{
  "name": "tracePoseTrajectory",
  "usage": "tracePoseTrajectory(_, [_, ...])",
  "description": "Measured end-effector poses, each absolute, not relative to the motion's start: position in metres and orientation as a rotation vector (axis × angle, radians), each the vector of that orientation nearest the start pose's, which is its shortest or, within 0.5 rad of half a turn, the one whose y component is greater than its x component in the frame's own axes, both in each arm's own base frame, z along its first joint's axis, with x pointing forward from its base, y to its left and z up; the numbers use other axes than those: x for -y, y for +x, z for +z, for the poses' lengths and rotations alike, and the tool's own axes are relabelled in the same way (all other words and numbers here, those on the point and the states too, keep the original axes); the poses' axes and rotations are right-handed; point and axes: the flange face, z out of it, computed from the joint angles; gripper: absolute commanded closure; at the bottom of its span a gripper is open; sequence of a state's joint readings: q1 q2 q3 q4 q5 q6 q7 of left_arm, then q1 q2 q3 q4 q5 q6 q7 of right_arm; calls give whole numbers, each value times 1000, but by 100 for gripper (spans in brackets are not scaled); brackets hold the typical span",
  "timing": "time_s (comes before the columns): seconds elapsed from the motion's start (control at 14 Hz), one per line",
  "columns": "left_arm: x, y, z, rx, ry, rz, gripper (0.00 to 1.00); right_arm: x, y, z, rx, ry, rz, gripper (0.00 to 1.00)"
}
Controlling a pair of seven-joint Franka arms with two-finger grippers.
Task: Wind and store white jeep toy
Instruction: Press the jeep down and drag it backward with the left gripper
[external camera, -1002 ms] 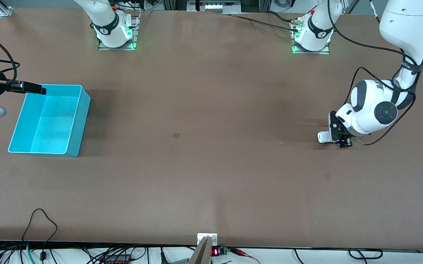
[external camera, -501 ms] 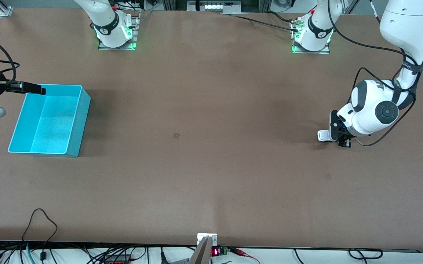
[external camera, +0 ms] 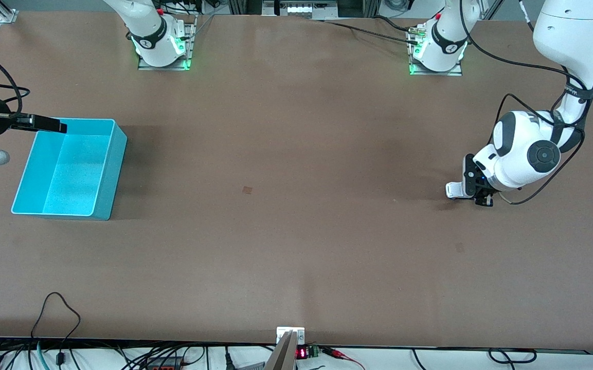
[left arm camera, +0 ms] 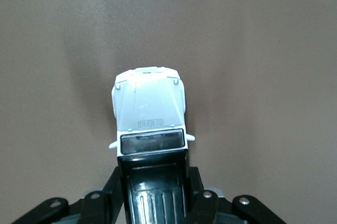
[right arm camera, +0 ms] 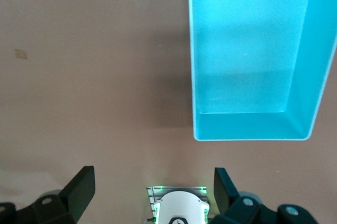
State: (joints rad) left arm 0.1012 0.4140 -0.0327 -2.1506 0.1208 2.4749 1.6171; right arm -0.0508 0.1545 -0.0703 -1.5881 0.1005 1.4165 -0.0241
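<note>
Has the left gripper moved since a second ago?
Yes, slightly. Judged against the left arm's base, the left gripper, shut on the white jeep toy, has shifted a little toward it.

Not much going on, honestly. The left claw (external camera: 473, 195) with the white jeep toy (external camera: 454, 190) clamped in it has nudged slightly toward the robots' bases, wrist shifted a touch. The right claw (external camera: 44, 123) crept a hair toward the middle of the table.

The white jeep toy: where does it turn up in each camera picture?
Front view: white jeep toy in the left hand, at the left arm's end of the brown table.
Left wrist view: centre, rear gripped.
Right wrist view: not in it.
Shared landmark: the table.
</note>
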Motion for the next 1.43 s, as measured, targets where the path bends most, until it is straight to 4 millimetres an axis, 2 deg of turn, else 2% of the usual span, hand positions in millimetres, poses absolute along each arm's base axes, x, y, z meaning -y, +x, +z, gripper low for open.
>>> tracePoseTrajectory(0.57, [-29,550,192,-2298,-2199,178,69,54,571,514,-148,-2973,491,0])
tracePoseTrajectory(1.43, [-28,550,191,-2319,-2155,189,70,54,572,514,-148,-2973,490,0])
